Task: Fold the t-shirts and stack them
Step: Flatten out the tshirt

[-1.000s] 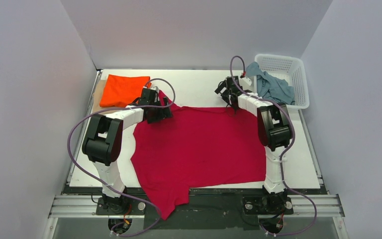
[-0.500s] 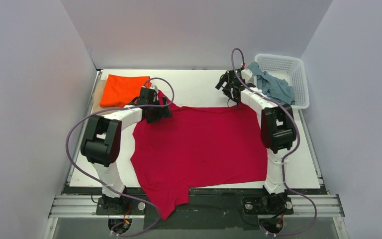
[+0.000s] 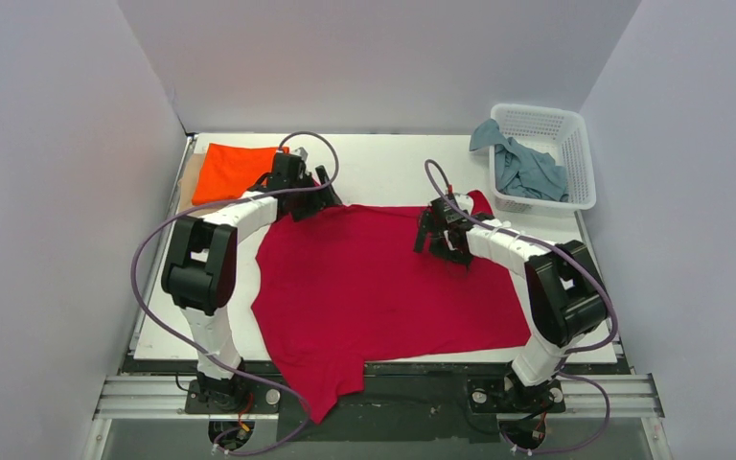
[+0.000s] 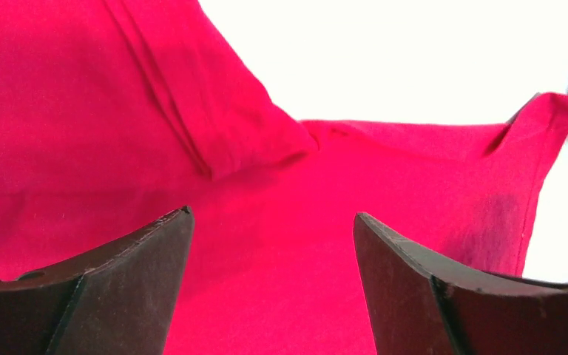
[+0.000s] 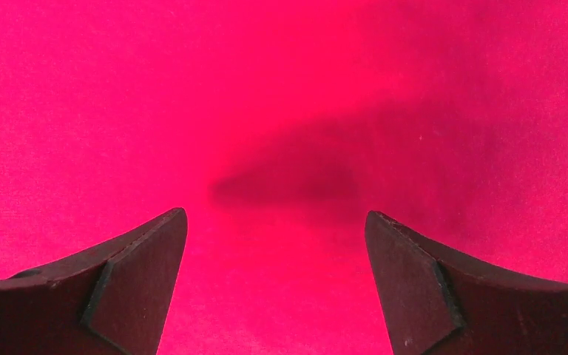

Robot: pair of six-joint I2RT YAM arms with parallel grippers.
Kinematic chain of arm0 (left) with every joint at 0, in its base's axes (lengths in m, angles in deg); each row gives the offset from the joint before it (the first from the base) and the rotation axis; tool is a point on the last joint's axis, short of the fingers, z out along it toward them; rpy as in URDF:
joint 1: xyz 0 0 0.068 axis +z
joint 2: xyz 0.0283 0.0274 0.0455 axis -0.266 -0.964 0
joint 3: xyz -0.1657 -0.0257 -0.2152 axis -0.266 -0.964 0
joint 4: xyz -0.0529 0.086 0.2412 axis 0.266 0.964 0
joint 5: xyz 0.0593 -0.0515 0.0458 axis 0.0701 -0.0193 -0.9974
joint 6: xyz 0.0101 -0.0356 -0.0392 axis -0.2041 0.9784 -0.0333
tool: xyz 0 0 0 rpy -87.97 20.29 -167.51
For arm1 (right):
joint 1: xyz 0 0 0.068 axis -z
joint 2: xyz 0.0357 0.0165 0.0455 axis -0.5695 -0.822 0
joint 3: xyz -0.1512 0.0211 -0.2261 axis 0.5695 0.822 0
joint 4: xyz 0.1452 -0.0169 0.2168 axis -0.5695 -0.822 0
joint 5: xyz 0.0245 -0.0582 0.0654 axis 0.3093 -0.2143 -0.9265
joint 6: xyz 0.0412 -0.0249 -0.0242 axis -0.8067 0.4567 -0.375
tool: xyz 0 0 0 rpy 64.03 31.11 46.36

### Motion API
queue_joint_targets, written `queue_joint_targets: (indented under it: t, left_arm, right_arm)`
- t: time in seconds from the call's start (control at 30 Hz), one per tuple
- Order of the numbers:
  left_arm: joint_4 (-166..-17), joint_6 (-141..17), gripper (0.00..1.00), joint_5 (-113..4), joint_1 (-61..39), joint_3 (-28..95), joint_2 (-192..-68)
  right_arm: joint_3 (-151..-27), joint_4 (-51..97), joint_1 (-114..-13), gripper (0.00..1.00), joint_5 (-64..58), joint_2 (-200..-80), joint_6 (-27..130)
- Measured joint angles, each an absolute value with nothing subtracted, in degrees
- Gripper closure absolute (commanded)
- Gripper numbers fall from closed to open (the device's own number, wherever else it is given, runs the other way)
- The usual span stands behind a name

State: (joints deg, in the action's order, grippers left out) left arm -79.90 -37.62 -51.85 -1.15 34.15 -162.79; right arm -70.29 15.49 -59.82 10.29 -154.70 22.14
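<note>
The right tool (image 3: 438,235) has swung back from the basket (image 3: 580,144) and now hangs over the red t-shirt (image 3: 383,287), spread flat on the counter (image 3: 383,163). Both it and the left tool (image 3: 309,196), at the shirt's far left corner, gape wide, holding nothing.

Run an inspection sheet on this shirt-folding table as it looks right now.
Surface: white table, largely covered by cloth.
Job's things: red shirt spread flat, one sleeve hanging over the near edge; orange shirt folded at far left; grey-blue shirt crumpled in the white basket at far right.
Clutter: nothing seen.
Grippers: left gripper and right gripper both open over the red shirt, nothing held.
Cables: purple cables loop loosely off both arms.
Surroundings: plain grey walls on three sides.
</note>
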Motion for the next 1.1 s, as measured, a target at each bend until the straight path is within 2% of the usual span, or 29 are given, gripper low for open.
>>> queue_joint_targets:
  t: [0.1, 0.47, 0.57, 0.83, 1.0, 1.1]
  left_arm:
    - [-80.2, -37.0, 0.24, -52.3, -1.3, 36.7, -165.5]
    - [-76.8, -36.8, 0.36, -58.0, -2.1, 40.9, -171.8]
    - [-76.1, -36.8, 0.49, -59.1, -2.2, 42.3, -172.5]
    - [-75.9, -36.6, 0.54, -59.5, -2.6, 45.0, -175.2]
    - [-75.5, -36.5, 0.64, -60.3, -2.9, 46.8, -176.3]
    - [-75.1, -36.5, 0.67, -60.9, -2.9, 47.8, -177.1]
  right_arm:
    - [-68.2, 15.1, -59.8, 0.15, 9.9, -155.9, 21.9]
    - [-67.8, 16.2, -59.8, 0.15, 9.9, -156.3, 21.7]
    - [-67.7, 16.3, -59.8, 0.15, 9.9, -156.3, 21.7]
    - [-67.5, 16.5, -59.8, 0.15, 9.9, -156.3, 21.8]
    - [-67.4, 16.7, -59.7, 0.15, 9.9, -156.3, 21.8]
    - [-67.4, 16.9, -59.4, 0.15, 9.9, -156.2, 21.8]
